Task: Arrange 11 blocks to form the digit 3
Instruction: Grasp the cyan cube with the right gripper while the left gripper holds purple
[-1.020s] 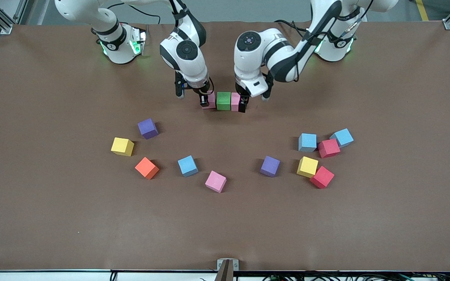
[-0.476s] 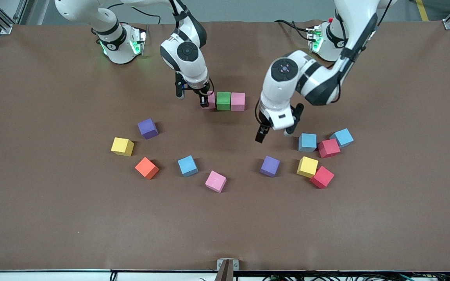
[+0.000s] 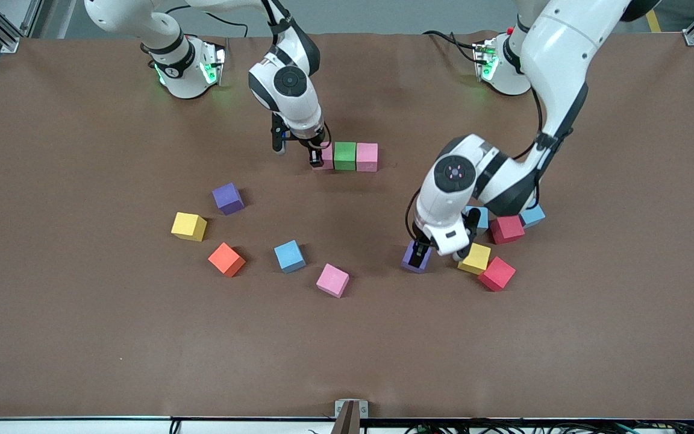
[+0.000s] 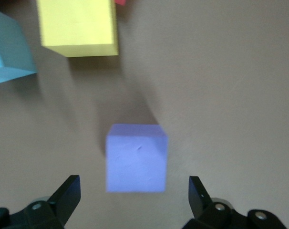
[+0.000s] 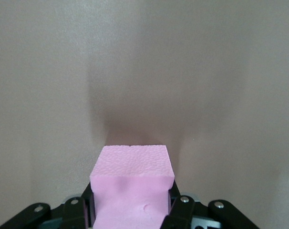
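High front camera facing both robots, wrist cameras looking down close at single blocks

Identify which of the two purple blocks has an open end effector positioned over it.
The purple block beside the yellow block, toward the left arm's end: the open left end effector straddles it. The other purple block lies alone.

My left end effector [image 3: 420, 252] hung spread over the purple block [image 3: 414, 258], bare surface [image 4: 230, 71] flanking that block on both finger sides. A yellow block [image 3: 475, 258] stood near, toward my left arm's end, a blue block [image 4: 8, 47] beside it. My right end effector [image 3: 315, 158], clamped on a pink block [image 5: 132, 183], had the green block [image 3: 344, 155] touching that block.
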Motion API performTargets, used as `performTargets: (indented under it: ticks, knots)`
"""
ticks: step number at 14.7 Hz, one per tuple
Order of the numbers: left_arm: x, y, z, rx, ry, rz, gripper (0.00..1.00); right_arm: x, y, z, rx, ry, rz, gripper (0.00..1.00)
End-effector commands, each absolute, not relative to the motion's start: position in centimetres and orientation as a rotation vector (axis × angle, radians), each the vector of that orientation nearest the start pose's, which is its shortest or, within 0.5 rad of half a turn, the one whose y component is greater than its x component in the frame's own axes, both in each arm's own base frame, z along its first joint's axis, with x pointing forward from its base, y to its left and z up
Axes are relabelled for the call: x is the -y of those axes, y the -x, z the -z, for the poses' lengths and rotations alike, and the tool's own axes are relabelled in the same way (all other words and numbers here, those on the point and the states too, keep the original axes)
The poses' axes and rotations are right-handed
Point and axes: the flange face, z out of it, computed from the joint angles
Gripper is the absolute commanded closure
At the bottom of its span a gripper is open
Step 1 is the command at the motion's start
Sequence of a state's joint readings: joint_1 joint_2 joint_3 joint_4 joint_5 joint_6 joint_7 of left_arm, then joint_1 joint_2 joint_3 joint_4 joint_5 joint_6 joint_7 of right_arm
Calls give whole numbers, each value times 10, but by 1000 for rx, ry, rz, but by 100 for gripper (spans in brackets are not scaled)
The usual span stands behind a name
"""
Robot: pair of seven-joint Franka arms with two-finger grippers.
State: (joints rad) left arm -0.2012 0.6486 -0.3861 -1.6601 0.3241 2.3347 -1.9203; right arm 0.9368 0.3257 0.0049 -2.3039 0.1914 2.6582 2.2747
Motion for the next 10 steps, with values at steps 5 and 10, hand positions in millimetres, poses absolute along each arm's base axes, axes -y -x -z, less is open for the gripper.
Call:
performTargets:
  ticks: [5, 10]
  knots:
    - [350, -614, -236, 1819, 2623, 26, 0, -430, -318, -205, -2149, 2244, -162, 99]
    - [349, -613, -225, 1815, 2612, 8, 0, -430, -319, -205, -2149, 2244, -160, 99]
